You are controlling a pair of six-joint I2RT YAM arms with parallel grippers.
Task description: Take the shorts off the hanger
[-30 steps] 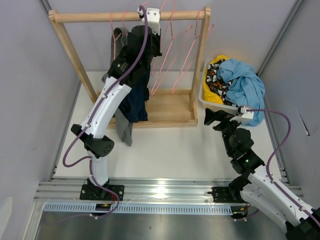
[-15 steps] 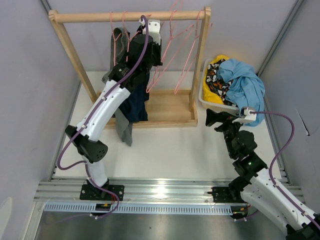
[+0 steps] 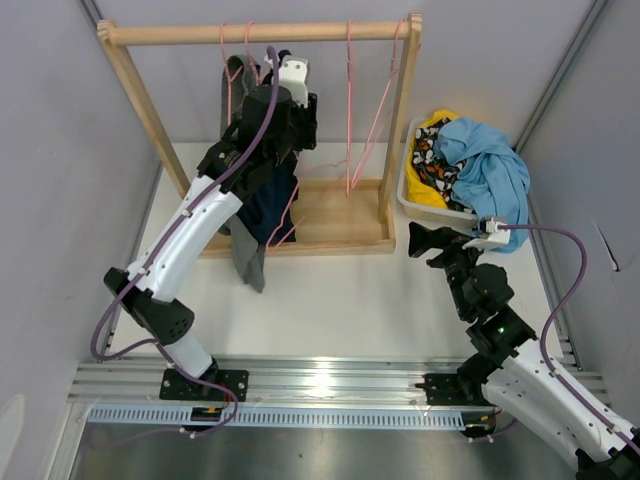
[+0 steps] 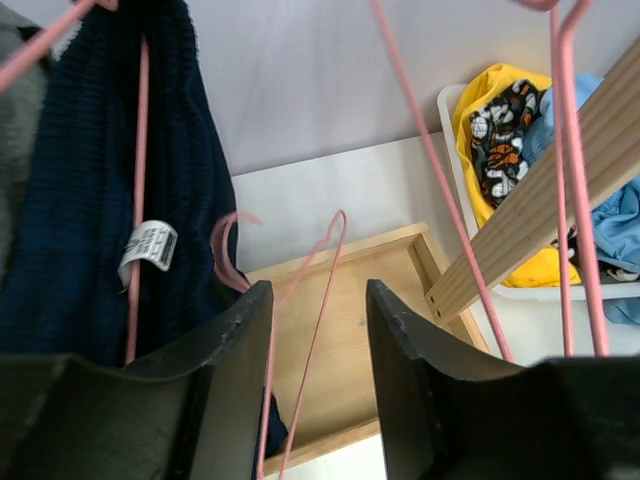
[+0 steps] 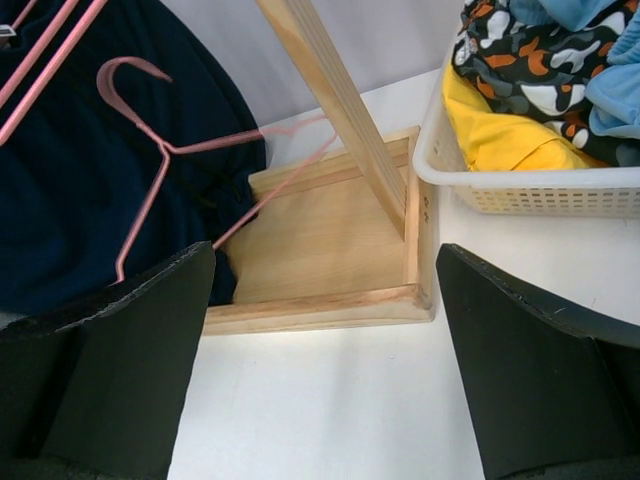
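The navy shorts (image 3: 268,205) hang from a pink hanger on the rack's rod (image 3: 200,34), next to a grey garment (image 3: 248,262). In the left wrist view the shorts (image 4: 80,200) show a white label and a hanger wire (image 4: 140,150) running over them. My left gripper (image 3: 287,130) is just right of the shorts below the rod. Its jaws stand apart (image 4: 318,300), with the wires of a loose pink hanger (image 4: 300,330) between them. That hanger (image 5: 150,170) leans against the shorts (image 5: 90,200). My right gripper (image 3: 420,240) is open and empty (image 5: 320,370) above the table.
The wooden rack base (image 3: 340,215) lies under the rod, with uprights at both ends. Two pink hangers (image 3: 350,110) hang at the rod's right. A white basket (image 3: 415,200) of blue, yellow and patterned clothes stands right of the rack (image 5: 530,185).
My left gripper has dropped from the rod and moved toward the front of the rack. One of the swinging hangers on the right now hangs straight. One pink hanger now hangs low beside the shorts.
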